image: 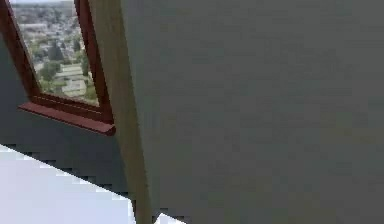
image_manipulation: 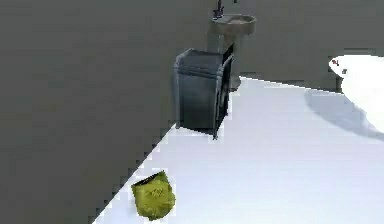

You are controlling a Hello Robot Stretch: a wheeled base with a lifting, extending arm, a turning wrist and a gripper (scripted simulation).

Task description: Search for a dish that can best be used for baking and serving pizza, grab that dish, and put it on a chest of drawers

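A round grey dish-like basin (image_manipulation: 233,22) with a dark tap above it stands on a pedestal against the far wall in the arm side view; I cannot tell whether it is a dish.
A broad grey wall (image: 250,100) stands close ahead, with a red-framed window (image: 60,60) at the forward view's left. In the arm side view a dark bin-like box (image_manipulation: 203,92) stands by the wall, a yellow-green object (image_manipulation: 154,196) lies on the white floor, and a white shape (image_manipulation: 362,72) sits at the right.
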